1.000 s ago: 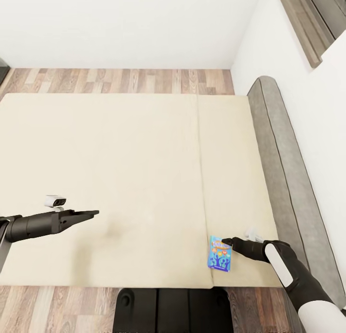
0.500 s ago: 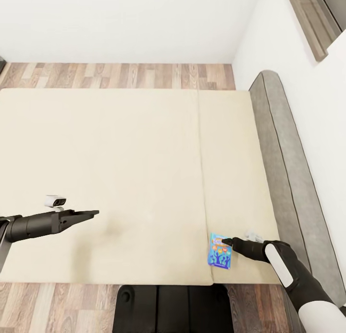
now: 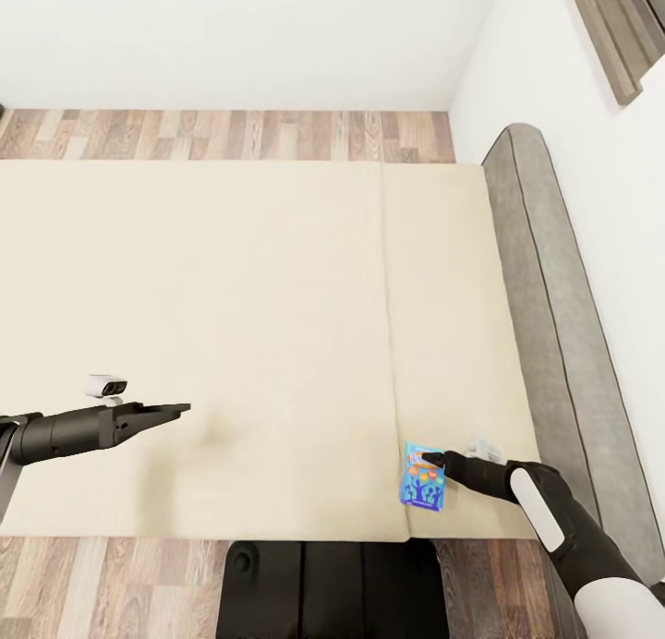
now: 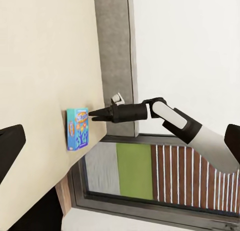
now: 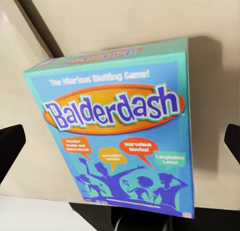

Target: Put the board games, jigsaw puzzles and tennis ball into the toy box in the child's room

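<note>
Head view, noted from left to right. The left gripper hung over the near left part of the bed, its fingers standing wide apart and holding nothing, so it read as open. It was well apart from the only toy in sight.

Further right, a blue board game lay flat on the bed close to the near edge, just right of the seam in the cover. Its long axis ran from the near edge toward the far side of the bed, its short axis across, toward the grey headboard on the right.

The right gripper reached in from the headboard side, its tip at the box's far right corner and seemingly just above the lid. In the right wrist view the box sat straight ahead between two dark fingertips, one at either edge of the frame and both clear of the cardboard, so the jaws stood wide open and empty.

Judgement: the right arm was much the nearer, and the grasp would turn on bringing the open jaws across the box's short side.
</note>
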